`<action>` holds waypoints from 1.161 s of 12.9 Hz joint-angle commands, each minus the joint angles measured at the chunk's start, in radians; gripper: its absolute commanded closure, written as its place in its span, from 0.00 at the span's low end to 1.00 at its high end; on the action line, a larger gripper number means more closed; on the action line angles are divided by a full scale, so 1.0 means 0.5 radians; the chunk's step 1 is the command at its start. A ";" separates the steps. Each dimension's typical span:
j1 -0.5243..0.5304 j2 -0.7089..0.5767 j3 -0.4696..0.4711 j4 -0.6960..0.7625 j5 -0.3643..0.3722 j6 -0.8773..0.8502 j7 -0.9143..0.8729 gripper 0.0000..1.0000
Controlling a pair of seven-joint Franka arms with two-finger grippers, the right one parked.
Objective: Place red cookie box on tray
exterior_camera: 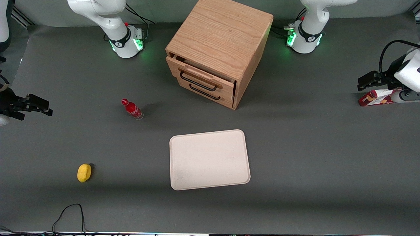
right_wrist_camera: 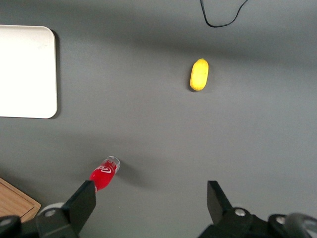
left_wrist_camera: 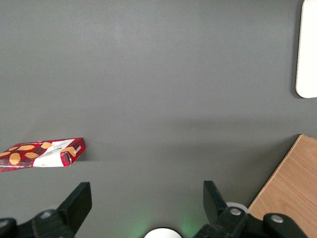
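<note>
Watching the gripper [exterior_camera: 365, 82] hanging above the grey table [exterior_camera: 311, 147] at the working arm's end, well out toward the table's edge. Seeing its two black fingers [left_wrist_camera: 79, 199] spread wide apart in the left wrist view, gripping nothing, only bare grey surface showing in the gap.

Spotting the red cookie box [exterior_camera: 375, 97] right by it, lying flat on the table, partly hidden under the arm's wrist in the front view. Catching the same box [left_wrist_camera: 42, 153] in the wrist view too, resting outside the gap and off to one finger's side, showing dark-red card, orange-tan cookie pictures and a white patch.

Moving outward and finding the tray [exterior_camera: 210, 160] well apart from the box, sitting near the middle of the table, beige, flat and carrying nothing. Glimpsing just one rounded corner of it [left_wrist_camera: 308, 49] from the wrist camera.

Noting the wooden drawer cabinet [exterior_camera: 220, 49] standing farther from the front camera than the tray, its top drawer pulled out a crack. Picking out a small red bottle [exterior_camera: 132, 108] toward the parked arm's end, standing upright. Closing on a yellow lemon-like piece [exterior_camera: 84, 172] nearer the front camera than the bottle, and a black cable [exterior_camera: 70, 213] looping at the table's near edge.
</note>
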 commanded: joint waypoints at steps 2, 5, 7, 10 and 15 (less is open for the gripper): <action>-0.064 0.036 0.057 0.081 -0.002 -0.042 -0.036 0.00; -0.042 0.042 0.057 0.093 -0.008 -0.060 -0.024 0.00; -0.039 0.055 0.054 0.100 -0.011 -0.060 -0.009 0.00; -0.042 0.076 0.054 0.164 0.017 -0.118 -0.015 0.00; 0.175 0.165 0.066 0.323 0.026 -0.302 0.444 0.00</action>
